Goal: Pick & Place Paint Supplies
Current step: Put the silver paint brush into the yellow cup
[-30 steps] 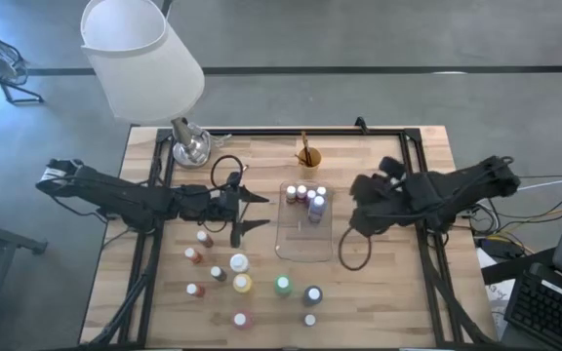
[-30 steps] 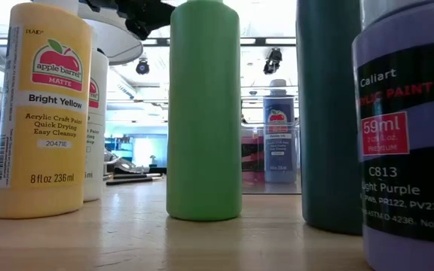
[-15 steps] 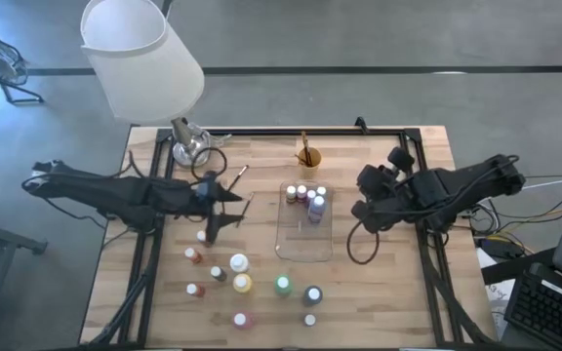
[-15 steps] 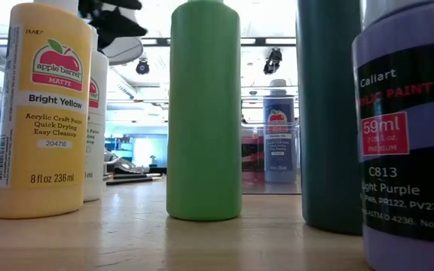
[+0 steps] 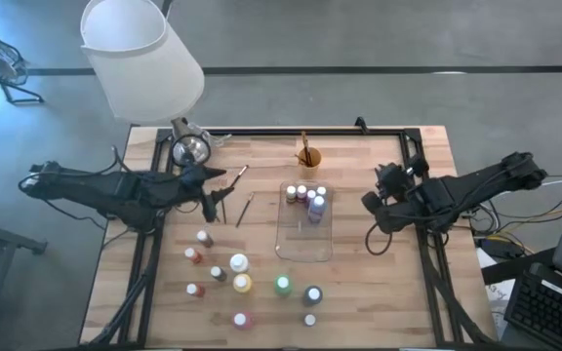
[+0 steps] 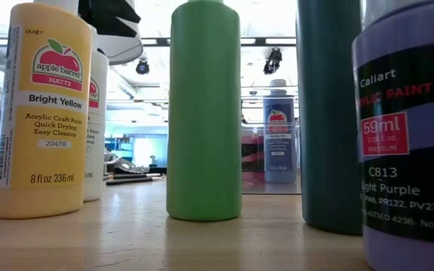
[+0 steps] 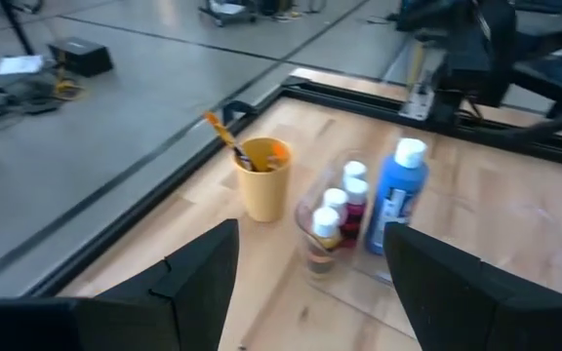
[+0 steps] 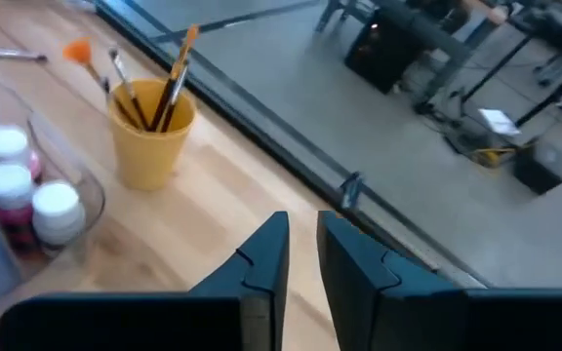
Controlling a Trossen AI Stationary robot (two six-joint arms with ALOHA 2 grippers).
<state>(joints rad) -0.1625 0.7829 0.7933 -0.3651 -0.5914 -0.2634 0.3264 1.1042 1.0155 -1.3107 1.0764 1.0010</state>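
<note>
Left end effector (image 5: 215,191) agape over wooden table (image 5: 379,292), grey floor (image 5: 359,39)

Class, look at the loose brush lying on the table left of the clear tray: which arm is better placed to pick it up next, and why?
Probably the left. The left tool hangs open close beside the brush, while the right tool sits beyond the clear tray, nearly closed.

Two dark jointed arms, black cables looping, with blunt black fingers (image 7: 203,278).

Near row, left to right: yellow bottle (image 6: 42,113), green bottle (image 6: 204,113), dark teal bottle (image 6: 330,113), purple bottle (image 6: 405,143); blue bottle (image 6: 278,139) far behind.
</note>
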